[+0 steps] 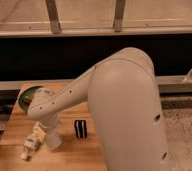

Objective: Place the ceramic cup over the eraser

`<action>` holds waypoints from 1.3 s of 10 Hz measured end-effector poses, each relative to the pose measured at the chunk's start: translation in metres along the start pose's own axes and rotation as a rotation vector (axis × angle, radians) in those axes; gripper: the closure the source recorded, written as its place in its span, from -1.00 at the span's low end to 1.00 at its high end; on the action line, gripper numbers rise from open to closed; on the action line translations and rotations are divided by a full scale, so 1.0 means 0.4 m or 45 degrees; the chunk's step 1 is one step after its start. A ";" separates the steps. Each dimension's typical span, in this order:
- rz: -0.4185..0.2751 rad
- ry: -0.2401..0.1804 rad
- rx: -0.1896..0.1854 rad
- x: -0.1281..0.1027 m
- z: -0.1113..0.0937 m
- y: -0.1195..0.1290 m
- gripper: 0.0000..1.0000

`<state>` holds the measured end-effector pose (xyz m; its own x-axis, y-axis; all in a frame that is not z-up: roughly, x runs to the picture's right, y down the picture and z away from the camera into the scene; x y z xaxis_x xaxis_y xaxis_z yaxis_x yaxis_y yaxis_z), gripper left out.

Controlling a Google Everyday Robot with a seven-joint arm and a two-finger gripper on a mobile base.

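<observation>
The ceramic cup (53, 141) is a small white cup standing on the wooden table (69, 155) at the front left. The eraser (80, 128) is a black block with white stripes, upright on the table just right of the cup and apart from it. My gripper (50, 131) comes down at the end of the white arm (64, 102) right at the top of the cup. The arm's wrist hides where gripper and cup meet.
A white-and-tan packet (31, 143) lies just left of the cup. A green round object (26, 97) sits at the table's back left, partly behind the arm. The bulky arm body (129, 110) covers the table's right side. A dark rail runs behind.
</observation>
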<state>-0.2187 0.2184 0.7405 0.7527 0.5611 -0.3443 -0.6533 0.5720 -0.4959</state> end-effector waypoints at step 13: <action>0.208 -0.114 0.191 -0.065 -0.319 -0.240 1.00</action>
<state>-0.1651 0.0727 0.6955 0.6300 0.7008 -0.3346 -0.7757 0.5480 -0.3128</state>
